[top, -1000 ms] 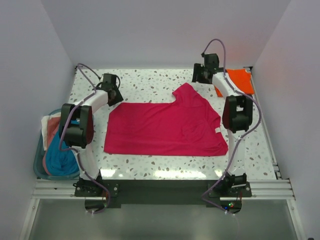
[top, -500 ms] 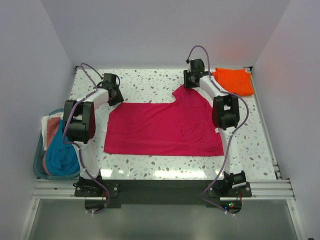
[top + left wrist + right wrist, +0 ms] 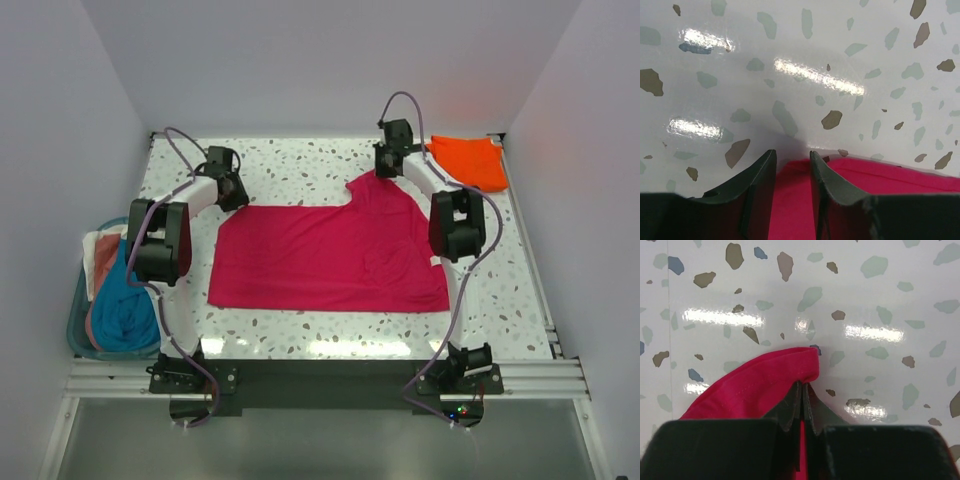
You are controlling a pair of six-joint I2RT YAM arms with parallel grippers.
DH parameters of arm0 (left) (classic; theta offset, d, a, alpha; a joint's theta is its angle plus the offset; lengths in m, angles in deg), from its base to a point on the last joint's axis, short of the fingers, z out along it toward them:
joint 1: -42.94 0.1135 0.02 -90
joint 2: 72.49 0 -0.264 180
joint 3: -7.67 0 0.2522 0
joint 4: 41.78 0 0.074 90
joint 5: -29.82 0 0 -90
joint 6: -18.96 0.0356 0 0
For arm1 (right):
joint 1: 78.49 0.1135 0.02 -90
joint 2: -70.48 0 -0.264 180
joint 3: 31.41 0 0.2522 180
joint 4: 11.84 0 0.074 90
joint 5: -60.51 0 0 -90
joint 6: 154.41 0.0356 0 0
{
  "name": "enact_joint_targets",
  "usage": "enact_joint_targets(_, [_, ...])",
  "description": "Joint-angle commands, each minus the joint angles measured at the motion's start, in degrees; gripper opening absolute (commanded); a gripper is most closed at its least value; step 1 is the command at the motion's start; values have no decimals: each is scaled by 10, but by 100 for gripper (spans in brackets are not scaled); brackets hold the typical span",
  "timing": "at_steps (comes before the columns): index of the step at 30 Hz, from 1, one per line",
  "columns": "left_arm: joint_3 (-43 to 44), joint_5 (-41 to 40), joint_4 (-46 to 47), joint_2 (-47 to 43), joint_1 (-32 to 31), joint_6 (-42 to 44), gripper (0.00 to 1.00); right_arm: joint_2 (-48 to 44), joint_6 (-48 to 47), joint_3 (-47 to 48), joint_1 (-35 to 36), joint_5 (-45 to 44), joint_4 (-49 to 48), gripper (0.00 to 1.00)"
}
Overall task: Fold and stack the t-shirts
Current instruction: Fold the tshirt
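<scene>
- The pink t-shirt (image 3: 330, 255) lay spread flat across the middle of the speckled tabletop (image 3: 300, 165). One sleeve poked out toward 1 o'clock.
- The orange t-shirt (image 3: 468, 162) sat folded-ish way off at the tabletop's 1 o'clock corner, well apart from the pink one and with neither arm touching it.
- The right pincer (image 3: 803, 387) was down at the tip of that poking-out sleeve. It was clamped fully closed, with a fold of the pink cloth pinched between its fingers. From the wrist cam you could see the hem curling up right at the fingertips (image 3: 790, 402).
- The left pincer (image 3: 792, 157) was at the shirt's 10 o'clock corner. Its fingers were roughly a quarter open with a clear gap, straddling the pink edge. Cloth showed between and under them, but I couldn't see it actually squeezing anything.
- Both pincers were low against the tabletop, one at each far corner of the shirt.
- A teal bin (image 3: 75, 322) hung off the tabletop's side at 8 o'clock, holding a blue cloth (image 3: 120, 310) plus something pale and pinkish.
</scene>
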Motion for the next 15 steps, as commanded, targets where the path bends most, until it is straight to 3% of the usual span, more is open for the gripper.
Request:
enact_joint_targets(1, [14,31,10,-16,9,14,38,-73,5,-7,-1,-8,-34,0])
enact_joint_targets(7, [0,56,18,-36,24,19,49,-124,-1,-35,-2,-20,-48,0])
enact_joint_targets(15, [17,78,-1,-31,25,54,48,-175,-3,-76,-2,-25,-58,0])
